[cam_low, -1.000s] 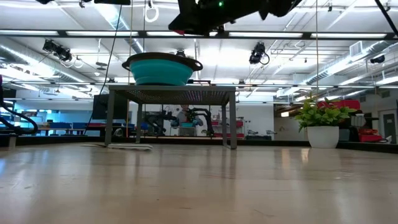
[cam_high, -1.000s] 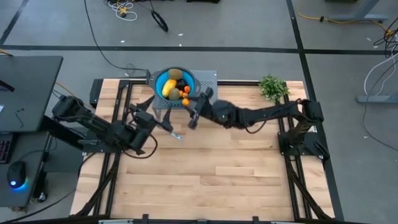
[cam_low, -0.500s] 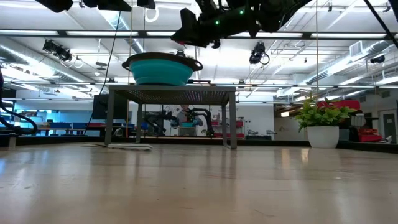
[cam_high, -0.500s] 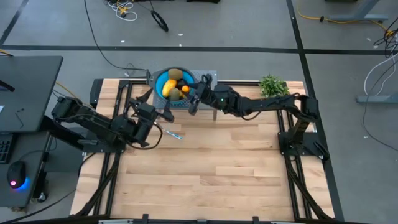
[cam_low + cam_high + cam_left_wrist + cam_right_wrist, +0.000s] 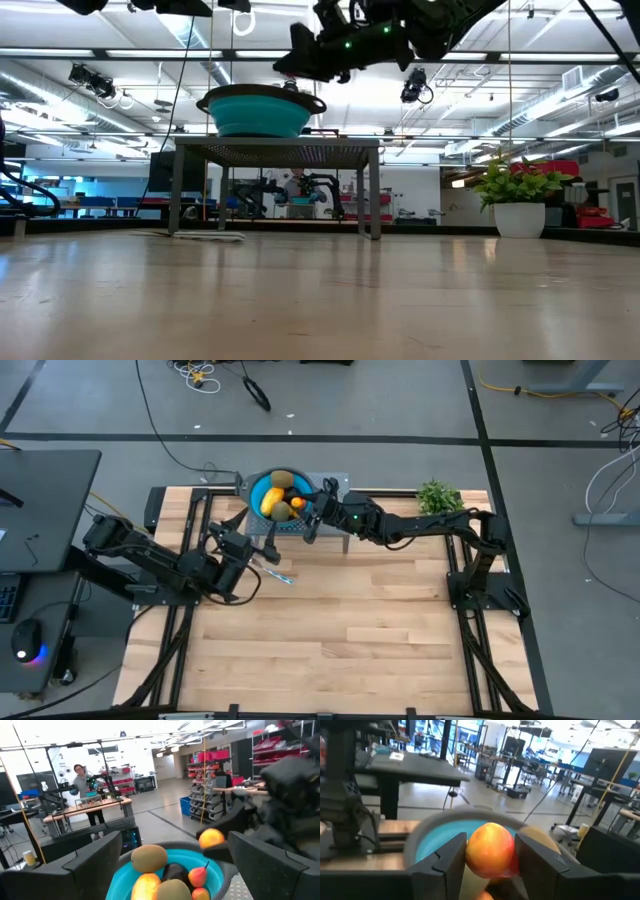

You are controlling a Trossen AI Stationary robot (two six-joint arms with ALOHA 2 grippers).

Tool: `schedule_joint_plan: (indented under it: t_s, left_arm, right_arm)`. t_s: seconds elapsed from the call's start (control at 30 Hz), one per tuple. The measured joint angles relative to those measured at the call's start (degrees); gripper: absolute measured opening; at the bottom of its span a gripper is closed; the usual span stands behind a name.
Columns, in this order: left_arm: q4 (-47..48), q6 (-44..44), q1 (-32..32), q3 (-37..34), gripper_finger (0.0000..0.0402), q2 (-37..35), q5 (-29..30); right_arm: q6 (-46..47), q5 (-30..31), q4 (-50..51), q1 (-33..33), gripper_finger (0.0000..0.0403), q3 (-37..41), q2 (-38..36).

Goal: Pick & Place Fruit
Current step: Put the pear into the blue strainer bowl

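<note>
A blue bowl point(image 5: 272, 494) stands on a small grey stand point(image 5: 338, 484) at the table's far edge. It holds a yellow oblong fruit point(image 5: 146, 885), two olive-brown ovals point(image 5: 148, 858), a dark ball point(image 5: 175, 871) and small orange pieces point(image 5: 198, 876). My right gripper point(image 5: 490, 842) hovers over the bowl's right rim, shut on a round orange fruit point(image 5: 490, 850). My left gripper point(image 5: 262, 548) stays open just in front of the stand, level and pointing at the bowl with nothing between its fingers. My right gripper pinches the orange fruit's two opposite sides point(image 5: 470, 852) between its two fingers point(image 5: 447, 857). The fingers lie level and reach in from the table's right. The fruit point(image 5: 211, 839) hangs clear above the bowl's right rim.
A blue-handled knife point(image 5: 281, 575) lies on the table in front of the stand. A green potted plant point(image 5: 438, 500) stands at the far right. The wooden table point(image 5: 340, 630) stretches wide toward its near edge.
My right gripper has swung from in front of the stand toward the table's far edge, staying level and shut on the orange fruit. It now hangs over the bowl's right rim and has slowed in the last half second.
</note>
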State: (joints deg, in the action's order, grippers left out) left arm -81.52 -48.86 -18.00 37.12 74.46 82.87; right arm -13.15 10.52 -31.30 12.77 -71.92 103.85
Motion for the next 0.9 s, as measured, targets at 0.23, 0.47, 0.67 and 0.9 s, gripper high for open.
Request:
schedule_joint_plan:
  t_s: [0.23,0.47,0.67,0.9]
  left_arm:
    - [4.2,2.15,-0.01,0.0,0.0373,0.0,0.11]
    - [10.78,11.68,-0.02,0.0,0.0373,0.0,-0.15]
    - [13.08,11.99,-0.02,0.0,0.0373,0.0,-0.1]
    - [13.16,4.82,-0.02,0.0,0.0373,0.0,0.01]
  right_arm:
    - [0.0,-0.26,-0.21,1.35,0.0171,0.04,0.76]
    - [-0.85,-0.26,0.06,2.13,0.0171,0.04,0.76]
    - [-0.87,-0.24,0.29,2.33,0.0171,0.04,0.76]
    - [-0.87,-0.24,0.29,2.61,0.0171,0.04,0.76]
